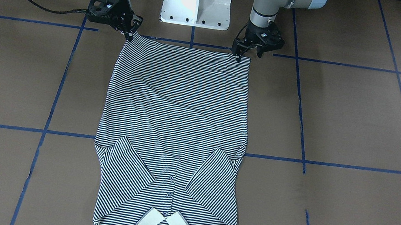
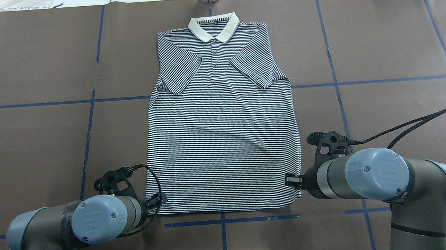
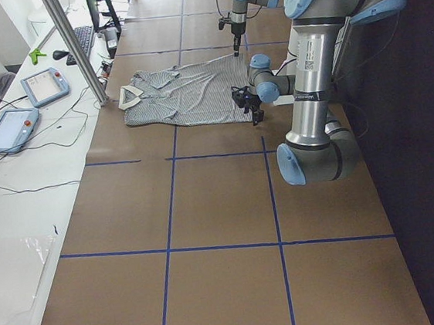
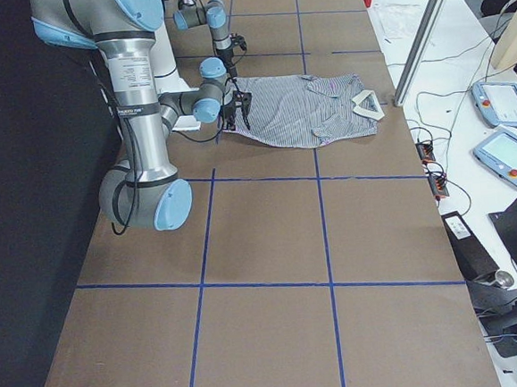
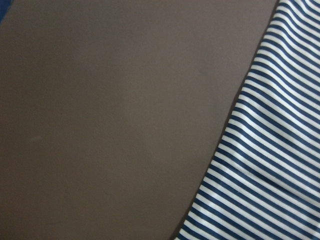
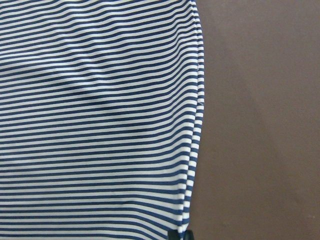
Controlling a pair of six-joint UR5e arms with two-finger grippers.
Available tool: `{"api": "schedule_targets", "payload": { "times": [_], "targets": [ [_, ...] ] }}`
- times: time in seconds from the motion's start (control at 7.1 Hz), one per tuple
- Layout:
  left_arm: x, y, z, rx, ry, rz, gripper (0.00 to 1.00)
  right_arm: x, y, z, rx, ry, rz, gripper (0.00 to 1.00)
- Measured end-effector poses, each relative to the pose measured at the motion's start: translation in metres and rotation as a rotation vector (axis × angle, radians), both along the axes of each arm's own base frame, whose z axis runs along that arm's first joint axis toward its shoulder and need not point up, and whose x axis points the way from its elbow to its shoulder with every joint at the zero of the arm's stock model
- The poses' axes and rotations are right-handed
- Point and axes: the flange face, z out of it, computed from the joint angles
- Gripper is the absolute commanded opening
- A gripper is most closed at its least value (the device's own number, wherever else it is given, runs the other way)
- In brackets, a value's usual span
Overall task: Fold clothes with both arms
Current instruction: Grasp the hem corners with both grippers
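Overhead exterior: claw tips hidden; L claw (image 1: 249, 56) spread at shirt (image 1: 177, 105) hem, R claw (image 1: 131, 34) unclear.

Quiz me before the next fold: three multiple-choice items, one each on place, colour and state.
1. The left gripper and right gripper are at the shirt's: A shoulders; B hem corners; C side seams.
2. Collar colour? A navy; B red; C cream.
3. The sleeves are: A folded in over the chest; B spread sideways; C rolled up.
Key: 1B, both sit at the corners of the hem nearest the robot; 2C, it is plain cream against the stripes; 3A, both lie diagonally across the front.
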Motion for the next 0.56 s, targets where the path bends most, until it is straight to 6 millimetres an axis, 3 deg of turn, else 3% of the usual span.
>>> {"api": "schedule_targets", "payload": {
  "times": [0.14,0.28,0.56],
  "targets": [
    [0.0021,0.0033,0.0007,-0.001,-0.002,0.006,0.33,0.0003,-0.0003,0.0003,-0.001,0.0,0.0,0.0],
    [0.0028,0.0046,-0.0013,0.0,0.001,0.009,0.22,0.0004,-0.0003,0.0004,-0.002,0.0,-0.001,0.0],
    [0.0023,0.0059,-0.0064,-0.001,-0.007,0.012,0.18,0.0007,-0.0004,0.001,-0.003,0.002,-0.001,0.0]
  ]
}}
